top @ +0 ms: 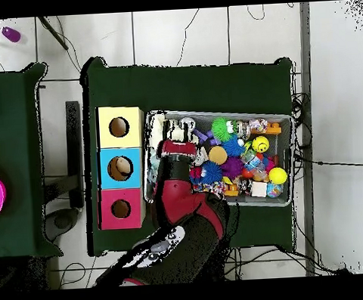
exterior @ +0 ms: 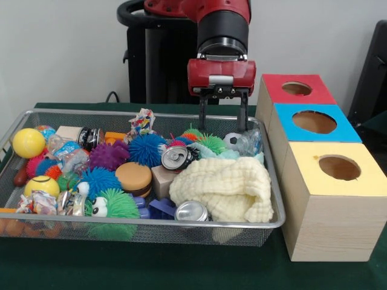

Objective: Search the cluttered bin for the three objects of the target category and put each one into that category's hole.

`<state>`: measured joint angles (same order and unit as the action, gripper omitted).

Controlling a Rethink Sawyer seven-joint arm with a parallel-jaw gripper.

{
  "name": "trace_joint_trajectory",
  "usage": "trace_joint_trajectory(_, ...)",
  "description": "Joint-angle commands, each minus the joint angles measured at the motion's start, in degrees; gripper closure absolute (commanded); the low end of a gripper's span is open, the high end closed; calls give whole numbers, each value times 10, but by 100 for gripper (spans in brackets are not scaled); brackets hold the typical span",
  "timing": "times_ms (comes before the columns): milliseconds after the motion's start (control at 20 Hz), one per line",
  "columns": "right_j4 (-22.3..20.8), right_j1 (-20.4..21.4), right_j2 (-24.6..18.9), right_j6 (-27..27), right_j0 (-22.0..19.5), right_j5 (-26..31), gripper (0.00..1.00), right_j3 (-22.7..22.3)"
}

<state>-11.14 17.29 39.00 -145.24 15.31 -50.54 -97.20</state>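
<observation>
gripper (exterior: pixel 224 115): fingers spread, holding nothing | hangs over wire bin (exterior: pixel 275 199) at its 1 o'clock corner | cream cloth (exterior: pixel 224 187) below | red hole (exterior: pixel 296 89) at gripper's 2 o'clock

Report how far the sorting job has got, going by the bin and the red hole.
Done: nothing shows as sorted; the red hole looks dark and empty from here, and no plush animal is visible on or beside the boxes.
In hand: the tool hangs open over the far right of the wire bin, gripping nothing.
Left: finding all three plush animals; none is plainly visible among the spiky balls, the cans and the cream cloth.
</observation>
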Motion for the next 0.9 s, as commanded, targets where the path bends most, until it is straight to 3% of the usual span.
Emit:
trace_joint_trajectory(50,72,-73,-14,88,-21,-134,0,40)
trace_joint_trajectory(200,68,-78,-2,82,-14,-121,0,34)
trace_joint_trajectory(400,35,-32,40,60,25,-64,0,-27)
trace_joint_trajectory(550,-23,10,64,33,64,-19,0,-81)
trace_joint_trajectory(750,-36,29,88,22,97,-1,0,-126)
trace_joint_trajectory(900,-50,47,104,18,113,18,0,-135)
